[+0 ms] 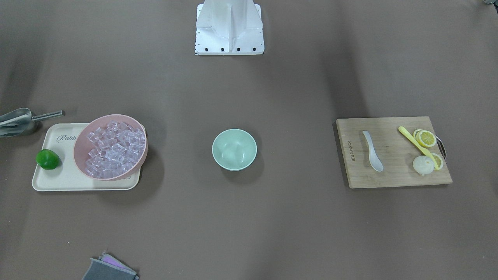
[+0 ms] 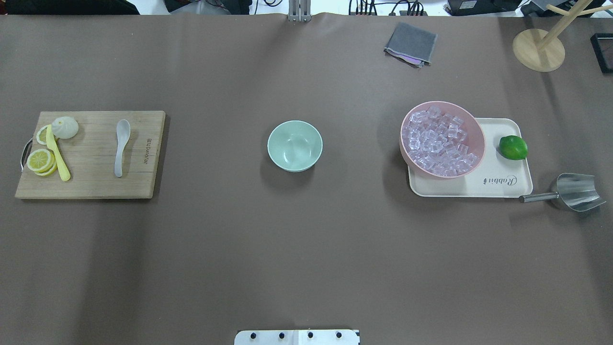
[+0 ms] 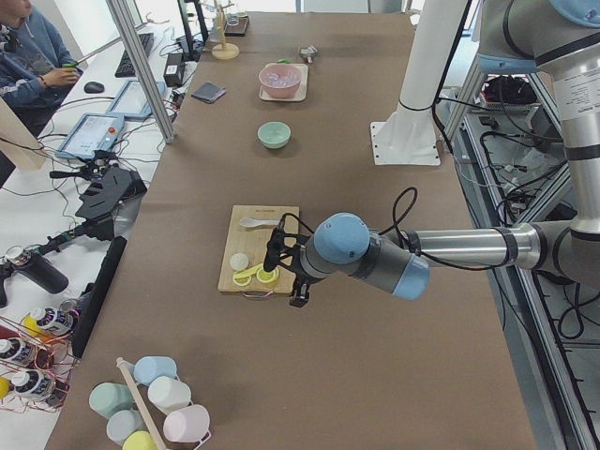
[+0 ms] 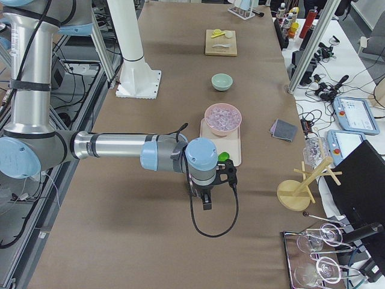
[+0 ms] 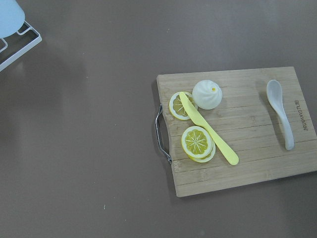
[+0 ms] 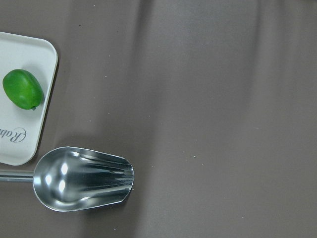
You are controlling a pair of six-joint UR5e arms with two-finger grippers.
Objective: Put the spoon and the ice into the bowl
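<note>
Spoon lying untouched on cutting board at near left end of table. Left gripper hovering by board's edge, fingers spread wide. Bowl sitting mid-table, looking empty, with spoon at its 9 o'clock in overhead view, well apart. Ice sitting heaped in pink bowl on tray, at 3 o'clock. Right gripper hanging beside tray, fingers same deal, spread wide. Nothing's done yet imo, spoon and ice both waiting.
</note>
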